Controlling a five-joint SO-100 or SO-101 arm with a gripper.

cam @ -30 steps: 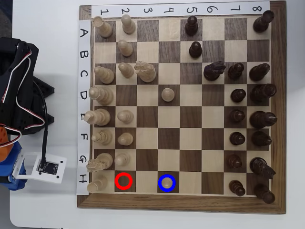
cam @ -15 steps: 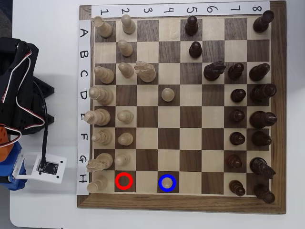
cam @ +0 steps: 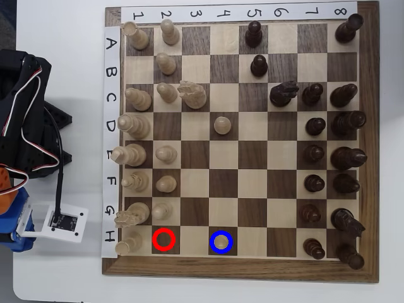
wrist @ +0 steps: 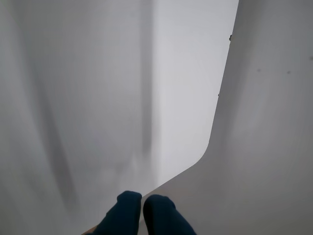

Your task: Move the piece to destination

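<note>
A: On the left of the overhead view the arm [cam: 22,126] is seen folded up beside the chessboard [cam: 240,270], well apart from every piece. Nothing is being reached for.

B: And the gripper?

A: In the wrist view the gripper [wrist: 142,201] is shown at the bottom edge, its two dark blue fingertips [wrist: 124,210] pressed together with no gap to be made out. Nothing is held between them; only the bare white table [wrist: 264,161] and its rounded corner are seen beyond.

B: Moving right across the board, then.

A: A red ring [cam: 164,239] is drawn on a dark square in row H, and that square is found empty. Two columns further right the destination [cam: 221,242] is marked by the blue ring, and the piece [cam: 221,240], a cream pawn, is seen standing inside that ring, upright as far as can be told from above.

B: So which step is this judged to be?

A: The carrying is judged done: the pawn is set down, released, and the arm is parked off the board. Little more appears to be called for, beyond the arm being kept clear of the pale pieces [cam: 136,183] lined along the near columns.

B: Any risk?

A: None is apparent; the pawn is touched by nothing.
</note>
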